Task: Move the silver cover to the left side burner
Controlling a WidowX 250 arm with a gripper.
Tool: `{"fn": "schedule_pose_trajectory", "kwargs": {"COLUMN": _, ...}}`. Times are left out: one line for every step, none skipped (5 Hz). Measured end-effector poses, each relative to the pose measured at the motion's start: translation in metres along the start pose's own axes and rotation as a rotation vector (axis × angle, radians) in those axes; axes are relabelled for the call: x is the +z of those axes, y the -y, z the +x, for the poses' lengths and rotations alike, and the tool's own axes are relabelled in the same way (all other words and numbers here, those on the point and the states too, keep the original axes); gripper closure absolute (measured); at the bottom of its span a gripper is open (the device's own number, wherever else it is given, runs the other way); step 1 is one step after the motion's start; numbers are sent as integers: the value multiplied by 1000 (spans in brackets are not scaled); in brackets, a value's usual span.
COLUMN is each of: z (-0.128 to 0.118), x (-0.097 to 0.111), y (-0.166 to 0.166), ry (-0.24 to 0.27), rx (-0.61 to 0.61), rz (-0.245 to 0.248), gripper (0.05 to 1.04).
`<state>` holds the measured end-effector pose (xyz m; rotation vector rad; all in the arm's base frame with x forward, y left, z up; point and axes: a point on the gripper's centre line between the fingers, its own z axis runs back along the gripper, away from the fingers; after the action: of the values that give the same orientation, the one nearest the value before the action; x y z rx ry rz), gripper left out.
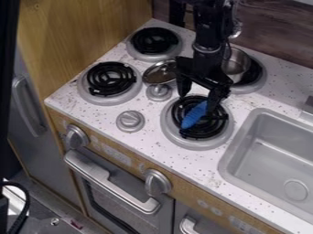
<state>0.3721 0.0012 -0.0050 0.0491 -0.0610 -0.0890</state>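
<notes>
Gripper [198, 101] open, fingers spread over front right burner [196, 134]; no grasp seen. Cover [159, 74] lies between the left burners and the gripper, by the upper dial [159, 92].

Risks (judged): closing here would likely pinch the blue toy [194, 115] instead. A low sideways move could knock the cover or snag the dial. Smooth metal may slip if caught only at its rim.

Cover: round, silver, shiny, with dark reflections; it looks tilted. Which left burner is meant: unclear.
</notes>
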Motion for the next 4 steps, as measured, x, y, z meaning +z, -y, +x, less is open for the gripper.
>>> {"fn": "schedule_pose_trajectory", "kwargs": {"z": -8, "x": -16, "y": 2, "ry": -49, "rx": -2, "rz": -4, "gripper": 89}}
{"fn": "schedule_pose_trajectory", "kwargs": {"z": -3, "x": -16, "y": -19, "ry": -67, "rx": 47, "rz": -1, "gripper": 88}}
{"fn": "schedule_pose_trajectory", "kwargs": {"z": 8, "x": -16, "y": -59, "ry": -72, "rx": 124, "rz": 1, "gripper": 89}}
{"fn": "schedule_pose_trajectory", "kwargs": {"z": 22, "x": -14, "y": -92, "ry": -24, "rx": 183, "rz": -2, "gripper": 89}}
